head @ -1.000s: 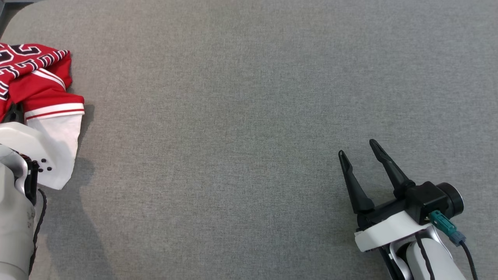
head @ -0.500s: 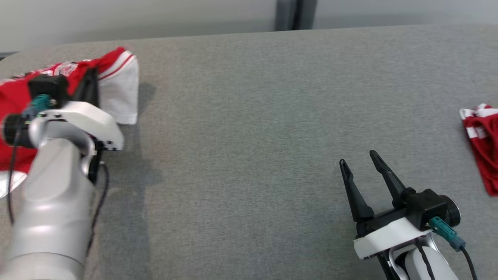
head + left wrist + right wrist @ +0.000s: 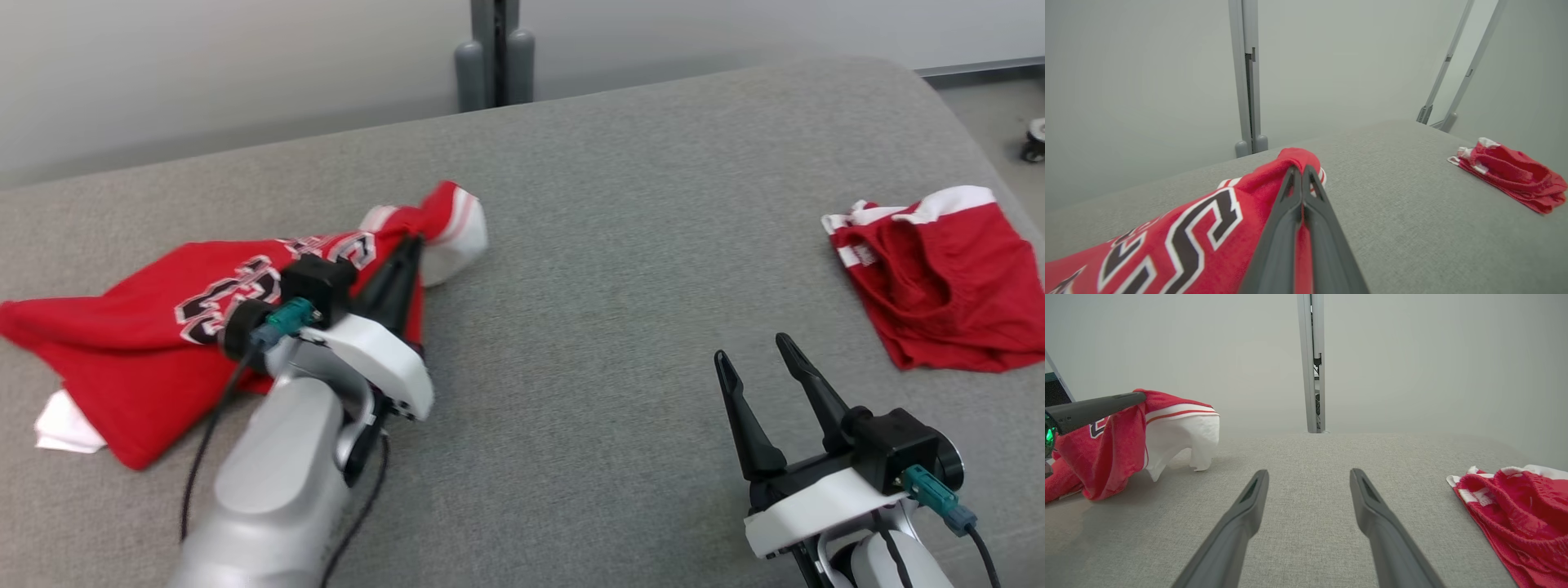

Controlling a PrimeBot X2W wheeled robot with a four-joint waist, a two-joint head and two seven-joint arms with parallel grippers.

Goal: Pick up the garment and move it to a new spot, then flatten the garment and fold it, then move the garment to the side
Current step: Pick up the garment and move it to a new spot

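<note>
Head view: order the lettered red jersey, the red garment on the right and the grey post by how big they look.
1. lettered red jersey, largest.
2. red garment on the right.
3. grey post, smallest; it stands farthest off, so its real size is unsure.

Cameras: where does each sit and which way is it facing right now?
Head view: on the head, looking forward and down across the grey table; shows the left gripper shut on the red jersey, and the open right gripper.
Left wrist view: on the left wrist, looking along its own closed fingers over the jersey towards the wall post.
Right wrist view: on the right wrist, looking between its own spread fingers across the table to that post.
Shared: all three show the jersey and the red shorts.
</note>
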